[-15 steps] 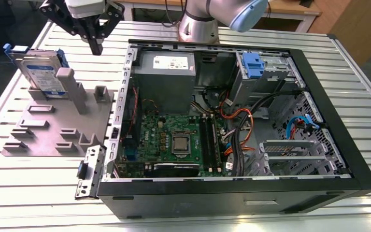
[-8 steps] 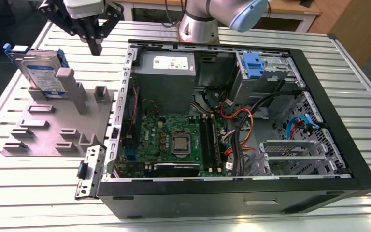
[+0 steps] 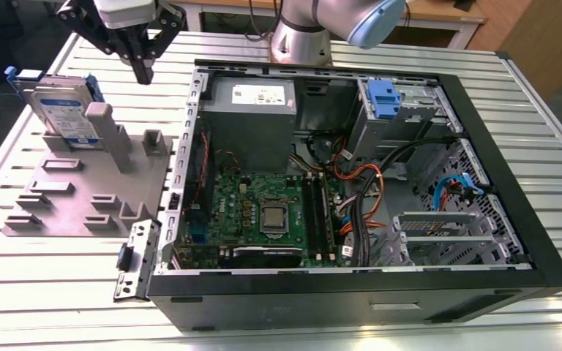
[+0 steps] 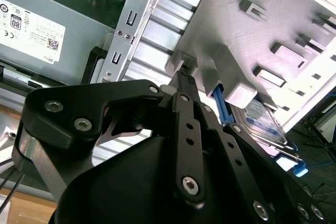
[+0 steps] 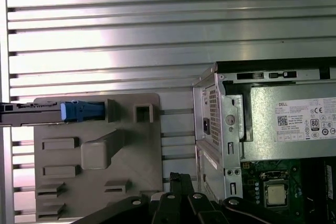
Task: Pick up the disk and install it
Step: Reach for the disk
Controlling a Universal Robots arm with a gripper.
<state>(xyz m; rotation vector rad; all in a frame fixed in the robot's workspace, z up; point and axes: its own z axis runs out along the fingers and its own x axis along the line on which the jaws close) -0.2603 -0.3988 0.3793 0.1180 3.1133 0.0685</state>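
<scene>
Evidently the pick-up step is not yet under way: the black two-finger gripper [image 3: 144,72] hangs empty, fingertips pressed together, near the disk but apart from it.

The disk, a flat silver metal hard drive with a white-and-blue label in a blue plastic carrier [image 3: 61,110], stands on edge in a grey plastic fixture [image 3: 76,201] to the exterior view's left of the open black computer case [image 3: 359,296]. Grasping it calls for parted fingers straddling its thin top edge, clear of the fixture's posts.
</scene>
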